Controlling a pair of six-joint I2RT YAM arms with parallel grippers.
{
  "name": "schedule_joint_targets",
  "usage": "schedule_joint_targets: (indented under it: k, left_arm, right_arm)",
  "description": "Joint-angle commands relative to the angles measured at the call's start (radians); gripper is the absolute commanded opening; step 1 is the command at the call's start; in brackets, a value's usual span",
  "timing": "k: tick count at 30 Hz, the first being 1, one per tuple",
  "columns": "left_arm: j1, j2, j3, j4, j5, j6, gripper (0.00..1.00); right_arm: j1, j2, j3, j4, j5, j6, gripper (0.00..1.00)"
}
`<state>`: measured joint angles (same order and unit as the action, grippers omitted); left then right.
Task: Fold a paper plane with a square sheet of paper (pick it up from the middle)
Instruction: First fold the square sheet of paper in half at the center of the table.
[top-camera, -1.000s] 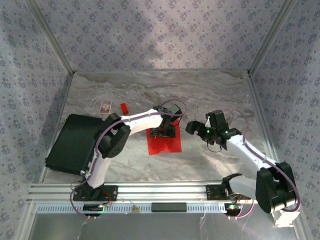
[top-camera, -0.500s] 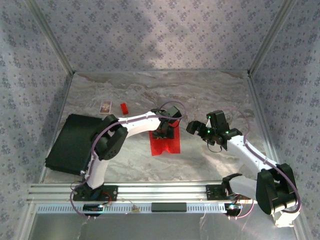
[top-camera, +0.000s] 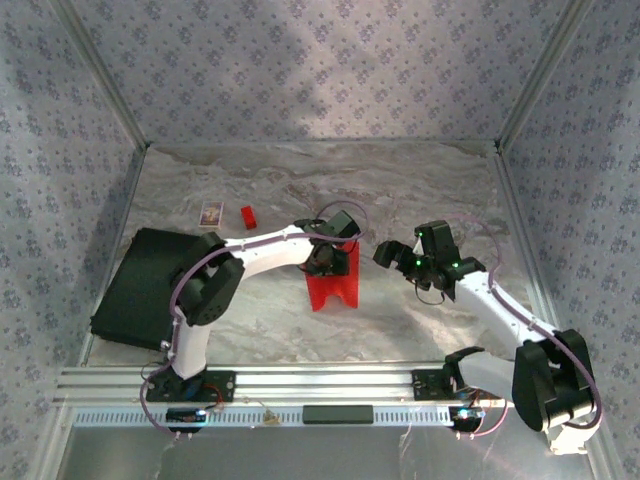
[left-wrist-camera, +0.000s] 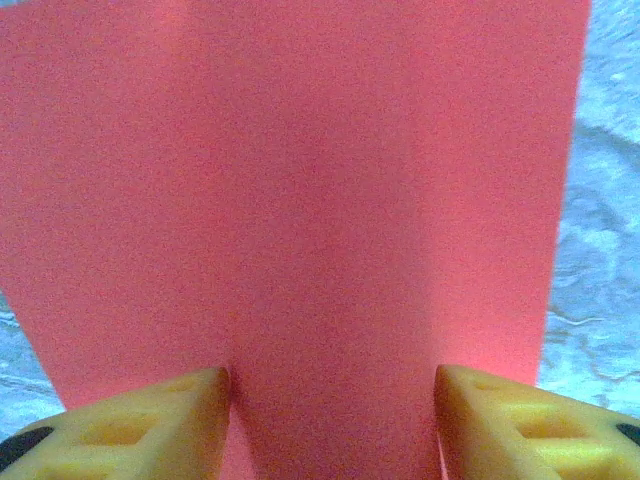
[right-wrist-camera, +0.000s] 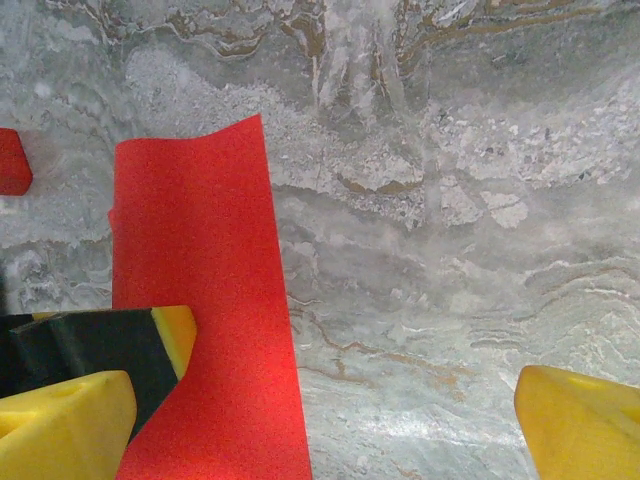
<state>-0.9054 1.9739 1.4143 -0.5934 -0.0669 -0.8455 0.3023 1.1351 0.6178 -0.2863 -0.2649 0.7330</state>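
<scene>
**Marble-Pattern Table: Red Sheet Pinched at Its Middle by the Left Gripper**

The work surface is a grey marble-pattern table (top-camera: 430, 190). It is enclosed on three sides by walls (top-camera: 320, 70) covered in a small floral print.

1. Task item. The square sheet of paper (top-camera: 335, 288) lies near the centre of the table. It is bright red and plain. In the top view it is narrow and bowed upward rather than flat. In the left wrist view the sheet (left-wrist-camera: 300, 200) rises as a smooth ridge with a faint lengthwise shadow down its middle.

2. Left gripper. The left gripper (top-camera: 322, 265) sits over the middle of the sheet, pointing down. Its yellow fingers (left-wrist-camera: 150, 420) press against the paper from both sides. The jaws are partly closed, and the raised ridge is clamped between them (left-wrist-camera: 330, 385).

3. Right gripper. The right gripper (top-camera: 385, 253) hovers just to the right of the sheet, apart from it. Its yellow fingers (right-wrist-camera: 60, 430) are spread wide and hold nothing (right-wrist-camera: 320, 425). Its camera shows the sheet (right-wrist-camera: 200, 300) on the left and bare table on the right.

4. Other items.
   - A small red block (top-camera: 248, 216) lies to the left of the sheet, towards the back.
   - A small patterned card (top-camera: 210, 212) lies just beside the block.
   - A black flat panel (top-camera: 145, 285) rests at the left edge of the table.
</scene>
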Motion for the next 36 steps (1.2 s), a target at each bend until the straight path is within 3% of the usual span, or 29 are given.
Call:
schedule_joint_targets:
  k: [1,13,19,24,26,30,36]
  left_arm:
    - [-0.006,-0.047,-0.007,0.029,0.021,0.017,0.55]
    - [-0.004,-0.103,-0.037,0.084,0.068,0.014,0.54]
    - [0.015,-0.177,-0.097,0.190,0.135,-0.017,0.50]
    - [0.059,-0.276,-0.242,0.434,0.267,-0.101,0.47]
    - [0.076,-0.301,-0.302,0.572,0.338,-0.146,0.47]
    - [0.100,-0.316,-0.410,0.816,0.434,-0.237,0.46]
    - [0.095,-0.273,-0.512,1.039,0.446,-0.316,0.46]
  right_arm:
    - [-0.007,-0.021,0.013,-0.027,0.015,0.024,0.99]
    - [-0.020,-0.072,-0.007,-0.057,0.038,0.045,0.99]
    - [-0.037,-0.095,-0.014,-0.057,0.043,0.049,0.99]
    - [-0.063,-0.119,-0.011,-0.075,0.053,0.032,0.99]
    - [-0.086,-0.145,0.003,-0.137,0.143,0.054,0.99]
    - [-0.161,-0.228,-0.046,-0.040,0.047,0.003,0.99]
    - [-0.215,-0.319,-0.202,0.244,-0.144,0.080,0.99]
